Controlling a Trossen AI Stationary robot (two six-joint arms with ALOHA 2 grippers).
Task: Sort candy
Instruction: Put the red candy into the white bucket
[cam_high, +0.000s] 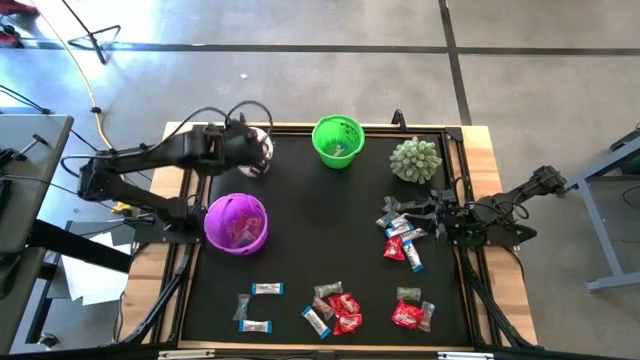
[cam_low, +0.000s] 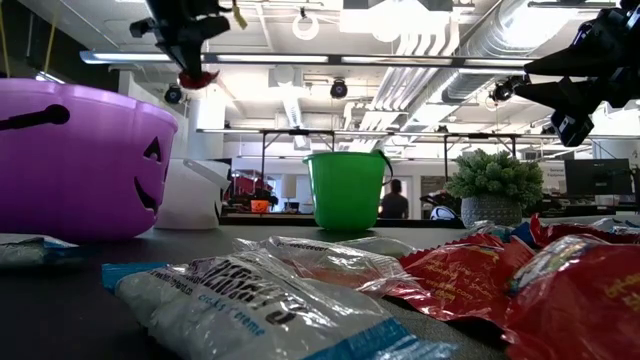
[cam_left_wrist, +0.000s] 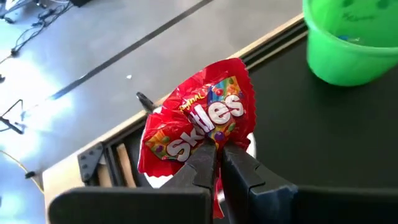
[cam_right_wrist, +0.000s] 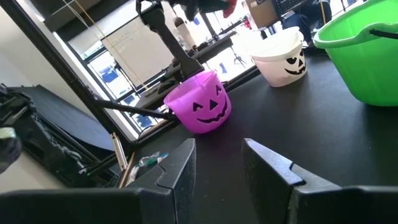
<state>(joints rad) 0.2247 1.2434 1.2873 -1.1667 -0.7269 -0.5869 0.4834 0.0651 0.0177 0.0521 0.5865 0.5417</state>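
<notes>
My left gripper (cam_high: 256, 148) hovers over the white bucket (cam_high: 262, 143) at the table's far left, shut on a red Skittles packet (cam_left_wrist: 199, 118). The low view shows the gripper high up, the red packet (cam_low: 200, 77) hanging beneath it. My right gripper (cam_right_wrist: 217, 163) is open and empty, raised at the table's right edge (cam_high: 440, 213) beside a cluster of wrapped candy (cam_high: 402, 238). More candy lies flat along the near edge: red and brown pieces (cam_high: 335, 310), a red group (cam_high: 412, 313), blue-white ones (cam_high: 258, 305). Some candy lies inside the purple bucket (cam_high: 236, 223). My left gripper pinches the red Skittles packet by its lower edge (cam_left_wrist: 214, 144) between the two fingers (cam_left_wrist: 239, 171). The packet is lifted clear, fanned out beyond the fingertips above the white bucket (cam_left_wrist: 157, 182). In the low view it hangs below the downward-pointing fingers.
A green bucket (cam_high: 337, 140) stands at the far middle, with a spiky pale-green potted plant to its right. The purple pumpkin bucket (cam_right_wrist: 199, 106) sits on the left. The middle of the black mat (cam_high: 320, 220) is bare. Wooden rims border the table.
</notes>
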